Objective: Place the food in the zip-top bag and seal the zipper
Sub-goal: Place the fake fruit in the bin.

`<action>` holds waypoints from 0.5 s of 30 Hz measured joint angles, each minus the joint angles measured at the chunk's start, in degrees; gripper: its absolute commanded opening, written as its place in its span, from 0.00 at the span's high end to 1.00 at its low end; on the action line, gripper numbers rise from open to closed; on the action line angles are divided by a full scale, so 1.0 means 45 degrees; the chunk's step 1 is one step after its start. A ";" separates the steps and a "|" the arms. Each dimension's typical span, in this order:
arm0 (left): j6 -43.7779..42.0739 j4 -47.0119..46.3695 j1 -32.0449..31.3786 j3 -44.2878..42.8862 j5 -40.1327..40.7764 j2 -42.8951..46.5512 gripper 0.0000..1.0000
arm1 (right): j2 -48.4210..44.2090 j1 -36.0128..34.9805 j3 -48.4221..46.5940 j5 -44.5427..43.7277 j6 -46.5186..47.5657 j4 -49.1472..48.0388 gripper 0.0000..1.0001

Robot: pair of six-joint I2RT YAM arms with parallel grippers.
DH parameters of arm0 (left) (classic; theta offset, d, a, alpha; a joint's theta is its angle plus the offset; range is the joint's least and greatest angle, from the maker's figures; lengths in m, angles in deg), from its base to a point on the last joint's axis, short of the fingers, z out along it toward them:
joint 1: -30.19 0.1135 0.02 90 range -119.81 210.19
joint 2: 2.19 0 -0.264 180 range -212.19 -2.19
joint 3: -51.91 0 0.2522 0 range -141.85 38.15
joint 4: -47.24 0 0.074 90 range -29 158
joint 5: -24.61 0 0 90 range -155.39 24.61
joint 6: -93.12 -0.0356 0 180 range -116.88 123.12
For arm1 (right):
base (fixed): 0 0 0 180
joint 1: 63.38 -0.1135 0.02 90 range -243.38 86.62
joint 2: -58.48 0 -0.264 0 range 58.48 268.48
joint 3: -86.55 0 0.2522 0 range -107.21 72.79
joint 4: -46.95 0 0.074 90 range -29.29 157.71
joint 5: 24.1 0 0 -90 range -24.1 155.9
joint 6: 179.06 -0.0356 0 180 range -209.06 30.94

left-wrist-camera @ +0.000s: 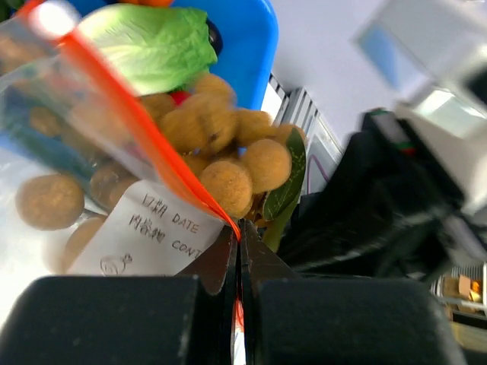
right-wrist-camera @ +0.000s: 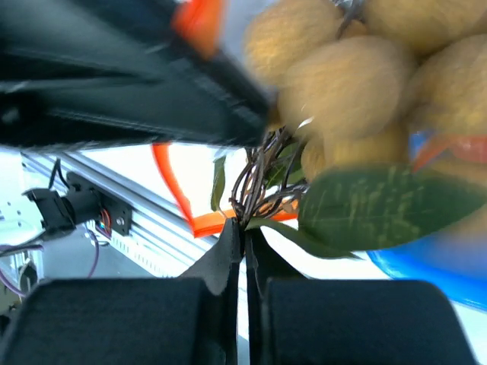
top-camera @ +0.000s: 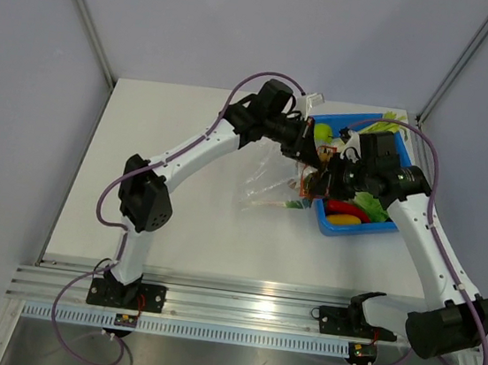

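White bench (top-camera: 175,236) is closed in by grey walls (top-camera: 25,76) and edged at its near side by an aluminium rail (top-camera: 238,306), to which both arm bases are bolted. From the left base the left arm (top-camera: 194,154) is raised, folded at the elbow and reached far across toward the right. The right arm (top-camera: 436,251) is stretched up and inward, so that the two wrists are found close together over the left side of the blue bin (top-camera: 332,227). The zip-top bag (top-camera: 266,185) is slumped on the bench just beside that bin, with only its mouth lifted. The left tool (left-wrist-camera: 240,236) is closed tight on the zipper (left-wrist-camera: 129,114), pinched near one end of the strip. The right tool (right-wrist-camera: 245,232) is likewise closed, with the woody stem of the cluster of brown balls (right-wrist-camera: 342,84) gripped between its jaws. The cluster is held right at the bag's mouth, against the strip; some of it is already inside. Something green is seen through the plastic low in the bag and is judged to be food already loaded. Farther off, the cabbage (left-wrist-camera: 152,42), a yellow piece (top-camera: 342,219) and a red piece (top-camera: 347,211) are left in the bin. The mouth is unsealed, so most of the loading and the sealing are judged to remain.
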 measured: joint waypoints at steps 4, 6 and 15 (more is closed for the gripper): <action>-0.0219 0.0262 -0.0131 -0.0233 -0.0398 -0.0296 1.00 | -0.0204 0.0000 -0.0185 0.0005 0.0369 0.0636 1.00; -0.0233 0.0126 -0.0136 -0.0180 -0.0685 -0.0291 1.00 | -0.0180 0.0000 -0.0180 0.0107 0.0525 0.0792 1.00; -0.0699 -0.0287 -0.0131 0.0155 -0.1899 -0.0141 1.00 | 0.0097 0.0000 0.0180 0.0758 0.1049 0.0865 1.00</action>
